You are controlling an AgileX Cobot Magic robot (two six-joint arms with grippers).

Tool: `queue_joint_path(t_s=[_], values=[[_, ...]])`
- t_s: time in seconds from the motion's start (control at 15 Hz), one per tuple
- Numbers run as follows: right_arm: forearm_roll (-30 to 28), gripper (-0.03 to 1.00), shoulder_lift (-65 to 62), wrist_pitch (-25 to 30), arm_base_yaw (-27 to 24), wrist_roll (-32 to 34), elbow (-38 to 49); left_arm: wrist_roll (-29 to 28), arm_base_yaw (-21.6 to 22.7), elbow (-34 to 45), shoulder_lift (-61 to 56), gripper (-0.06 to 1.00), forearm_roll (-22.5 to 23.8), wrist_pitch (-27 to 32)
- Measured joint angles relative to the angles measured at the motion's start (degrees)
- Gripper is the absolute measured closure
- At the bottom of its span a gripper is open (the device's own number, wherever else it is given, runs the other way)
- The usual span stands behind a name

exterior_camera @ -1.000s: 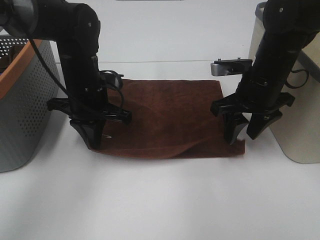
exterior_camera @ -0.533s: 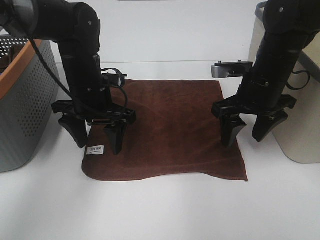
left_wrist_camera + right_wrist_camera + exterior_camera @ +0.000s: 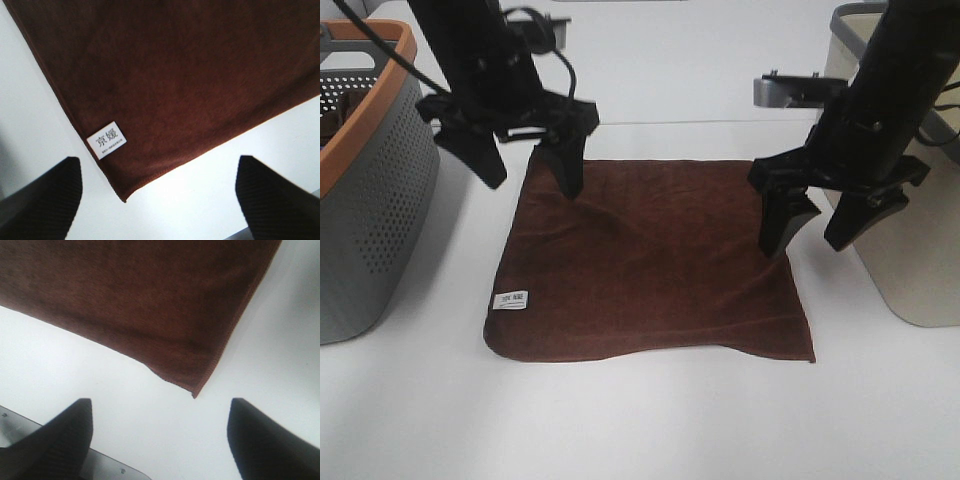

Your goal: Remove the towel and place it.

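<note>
The dark brown towel [image 3: 650,262] lies flat on the white table between the two baskets, with its small white label [image 3: 510,300] at the front left corner. It also shows in the left wrist view [image 3: 165,80] with the label [image 3: 106,140], and in the right wrist view [image 3: 135,300]. My left gripper [image 3: 530,170] is open and empty, raised above the towel's far left corner. My right gripper [image 3: 812,230] is open and empty, raised above the towel's right edge. In the wrist views both grippers [image 3: 160,197] [image 3: 160,432] hold nothing.
A grey perforated basket with an orange rim [image 3: 370,190] stands at the left. A beige basket [image 3: 910,270] stands at the right, close behind my right arm. White tabletop [image 3: 640,420] lies in front of the towel.
Both grippers let go of the towel's front corners; it dropped and spread flat. Both grippers then rose, the left one also moving toward the far edge.
</note>
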Motion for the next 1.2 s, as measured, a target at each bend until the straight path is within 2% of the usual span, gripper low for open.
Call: queue_joint_path(t_s=[0.33,0.47,0.6,0.67,0.73,0.8,0.87,1.07,1.13,1.2], values=[[1.78,0.25,-17.82,0.17,0.00,-0.23,0.00,-2.12,0.00,-2.23,-19.08,0.15,6.25,0.06],[1.26,0.25,-24.75,2.29,-0.06,-0.23,0.00,-2.12,0.00,-2.18,-27.44,0.15,6.42,0.06],[-0.86,0.25,-31.80,6.02,-0.06,-0.23,0.40,-2.12,0.00,2.18,-36.55,0.15,7.33,-0.17],[-2.29,0.25,-34.95,7.39,-0.06,-0.23,1.78,-2.12,0.00,6.59,-41.02,0.15,7.96,-0.17],[-4.98,0.25,-41.94,8.37,-0.06,-0.23,7.22,-2.35,0.00,18.62,-50.13,0.15,8.82,-0.17],[-4.98,0.25,-41.94,8.37,-0.06,-0.23,7.22,-2.35,0.00,18.62,-50.13,0.15,8.82,-0.17],[-5.50,0.25,-45.38,8.71,-0.06,-0.23,10.89,-2.75,0.00,24.92,-54.72,0.15,9.00,-0.11],[-5.79,0.25,-56.49,8.71,-0.06,-0.29,24.75,-4.98,0.00,43.89,-70.70,0.15,11.00,0.23],[-5.90,0.25,-64.40,8.71,-0.06,-1.03,32.20,-5.33,0.00,53.00,-80.84,0.15,11.12,0.46],[-6.36,0.25,-68.58,8.71,-0.06,-1.89,35.18,-5.16,0.00,57.01,-86.34,0.15,10.89,-0.17]])
